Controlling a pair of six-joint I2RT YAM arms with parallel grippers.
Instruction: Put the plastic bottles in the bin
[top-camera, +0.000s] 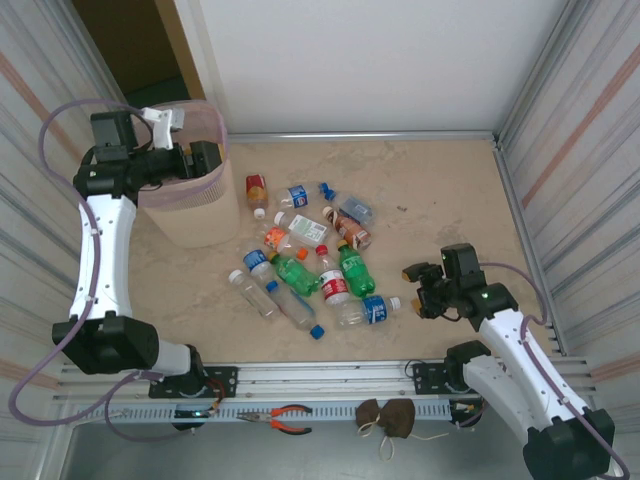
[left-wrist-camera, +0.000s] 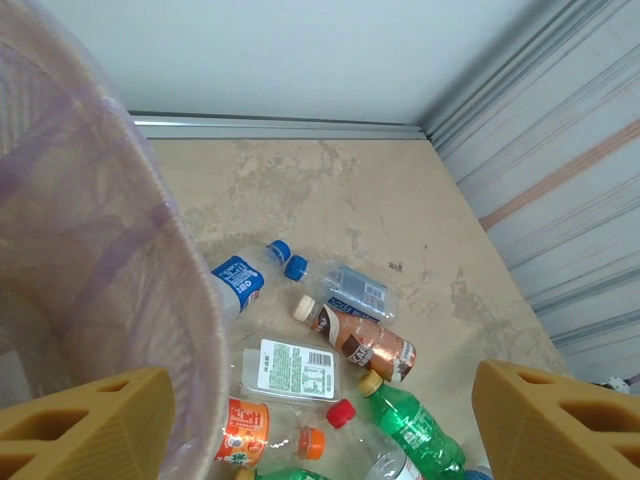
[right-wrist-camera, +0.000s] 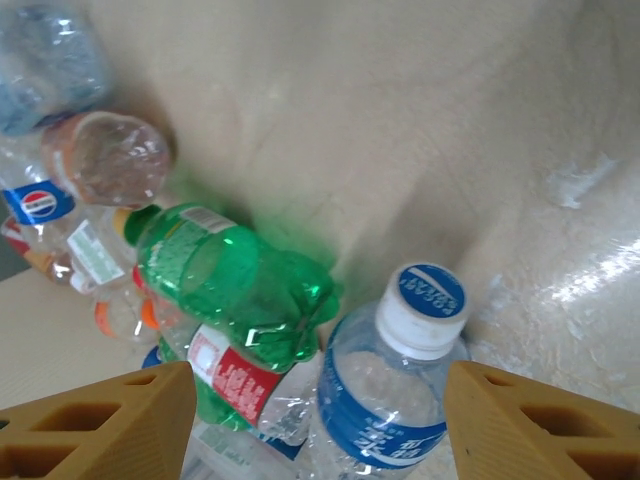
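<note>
Left pincer (top-camera: 207, 158): released, fingers wide with nothing between them, hanging over the 3 o'clock side of the bin's rim.
Bin (top-camera: 195, 215): upright, at 10 o'clock from the heap. I cannot tell what is inside.
Bottles (top-camera: 300, 225): none held. They lie in a loose heap mid-worktop (top-camera: 440, 190), several touching or overlapping, and one small one sits just beside the bin's wall.
Blue-label bottle (right-wrist-camera: 385, 400): at the heap's 5 o'clock edge, cap towards the right pincer, touching a green bottle (right-wrist-camera: 230, 270).
Right pincer (top-camera: 418, 288): released, at 4 o'clock from the heap. The jaws are still above and to the right of the blue-label bottle's cap end without touching it.
Risk, left: reaching down from here, the arm could knock the bin's rim and tip it.
Risk, right: closing on the round, thin body may squirt it sideways or crush it. Clipping the neck may let it swing out. A lift could also drag the green bottle along.
Count, bins: one.
Count, bottles: about thirteen on the worktop, two of them green. The overlap blurs the tally.
Count, loose cap (top-camera: 317, 332): none that I can see.
Count, pincers: two.
</note>
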